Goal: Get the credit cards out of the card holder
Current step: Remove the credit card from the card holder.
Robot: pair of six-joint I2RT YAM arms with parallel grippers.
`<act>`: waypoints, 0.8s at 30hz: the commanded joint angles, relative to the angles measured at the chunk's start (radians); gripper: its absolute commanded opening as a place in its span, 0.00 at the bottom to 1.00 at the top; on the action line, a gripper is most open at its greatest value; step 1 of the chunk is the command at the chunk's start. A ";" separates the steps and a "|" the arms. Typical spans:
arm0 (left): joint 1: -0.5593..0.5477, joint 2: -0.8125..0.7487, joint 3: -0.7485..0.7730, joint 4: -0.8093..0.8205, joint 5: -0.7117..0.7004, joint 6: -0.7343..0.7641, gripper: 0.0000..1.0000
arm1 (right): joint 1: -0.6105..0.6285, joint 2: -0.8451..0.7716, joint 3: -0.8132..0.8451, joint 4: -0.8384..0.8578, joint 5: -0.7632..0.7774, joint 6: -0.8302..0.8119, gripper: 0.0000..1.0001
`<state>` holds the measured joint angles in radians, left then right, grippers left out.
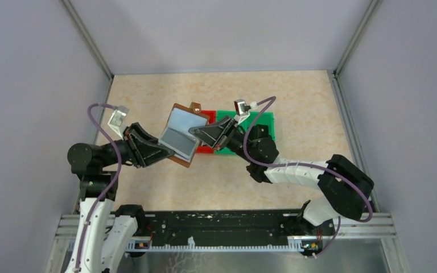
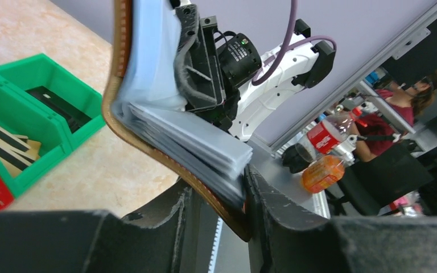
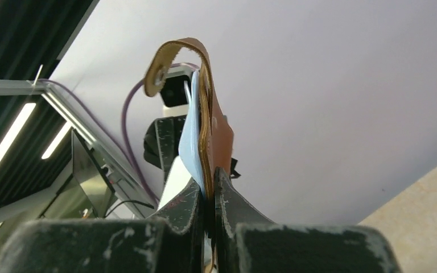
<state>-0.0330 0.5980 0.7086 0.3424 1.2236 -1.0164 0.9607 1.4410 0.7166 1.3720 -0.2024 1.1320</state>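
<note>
Table (image 1: 148, 96) below, and I've got one card holder (image 1: 179, 135) up in the air at frame centre, opened flat with the pale inside facing the overhead camera. Its long axis runs steeply from upper right to lower left, and the snap tab (image 1: 195, 106) points at the top of the frame.

My left claw (image 1: 158, 149) is spread partway, biting the thick lower-left end, cover and pockets together. My right claw (image 1: 196, 132) is pinched almost closed on the thin right-hand flap.

Just right of the holder are one green bin (image 1: 262, 122) and one red bin (image 1: 206, 149). The left wrist view shows tan, dark-striped credit cards (image 2: 5, 145) lying in the green bin (overlapping, so I can't count them).
</note>
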 commanded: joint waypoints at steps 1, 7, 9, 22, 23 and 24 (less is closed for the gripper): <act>-0.002 -0.020 0.077 -0.042 -0.066 0.125 0.32 | 0.019 -0.009 -0.017 -0.023 -0.062 -0.040 0.00; -0.001 -0.023 0.084 -0.157 -0.068 0.260 0.15 | 0.019 0.000 -0.009 -0.002 -0.059 -0.030 0.00; -0.001 -0.024 0.083 -0.178 -0.072 0.273 0.14 | 0.019 0.001 -0.006 0.004 -0.061 -0.028 0.00; -0.001 -0.029 0.125 -0.330 -0.100 0.448 0.00 | 0.011 -0.097 -0.051 -0.086 -0.044 -0.111 0.31; -0.001 -0.028 0.129 -0.333 -0.088 0.460 0.00 | 0.009 -0.122 -0.054 -0.121 -0.039 -0.137 0.34; -0.001 -0.029 0.133 -0.337 -0.077 0.473 0.00 | 0.008 -0.146 -0.056 -0.158 -0.035 -0.168 0.38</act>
<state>-0.0330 0.5774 0.7914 0.0162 1.1629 -0.6350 0.9588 1.4014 0.6655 1.3083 -0.1890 1.0752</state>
